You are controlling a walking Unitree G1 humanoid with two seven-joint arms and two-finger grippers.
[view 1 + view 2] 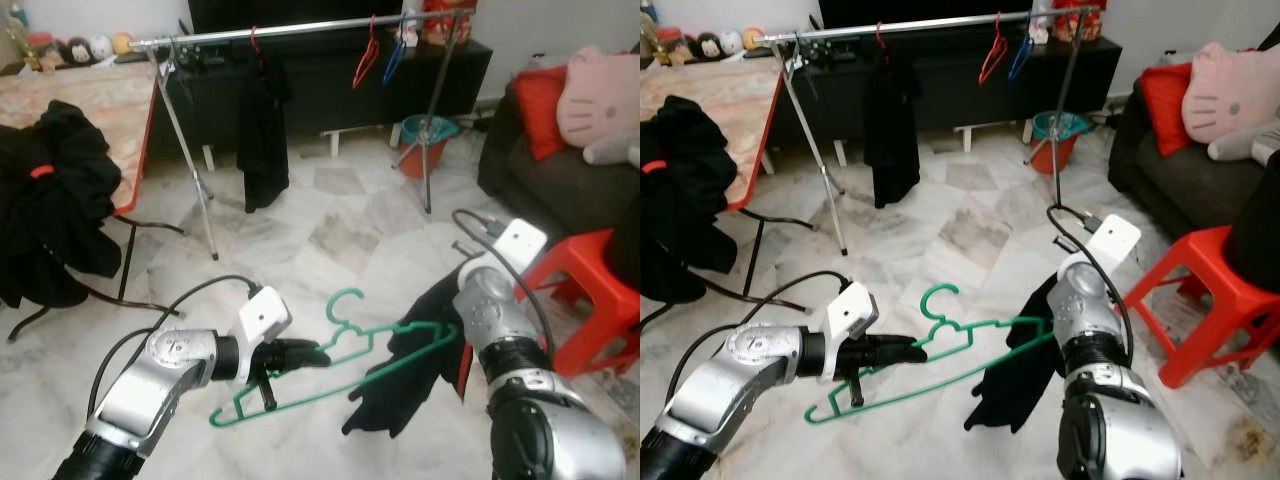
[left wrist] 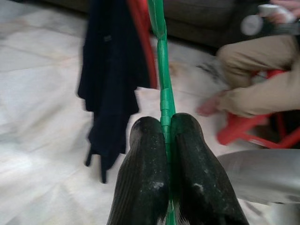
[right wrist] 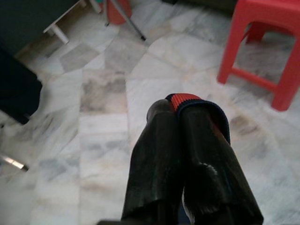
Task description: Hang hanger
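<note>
My left gripper (image 1: 300, 355) is shut on the upper bar of a green plastic hanger (image 1: 345, 345), hook pointing up, held low over the floor. In the left wrist view the two fingers (image 2: 145, 154) pinch the green bar (image 2: 161, 70). The hanger's far shoulder is in front of a dark garment (image 1: 400, 385) that hangs from my right gripper (image 3: 180, 110), which is shut on its red-trimmed edge (image 3: 187, 99). At the back stands a metal clothes rail (image 1: 300, 30) carrying a black garment (image 1: 262, 130), a red hanger (image 1: 366, 60) and a blue hanger (image 1: 395, 55).
A table (image 1: 100, 100) with a heap of black clothes (image 1: 50, 200) stands on the left. A red stool (image 1: 590, 290) and a dark sofa (image 1: 540, 180) with cushions are on the right. A red bucket with a teal liner (image 1: 425, 140) sits by the rail's right leg. A seated person (image 2: 253, 93) is nearby.
</note>
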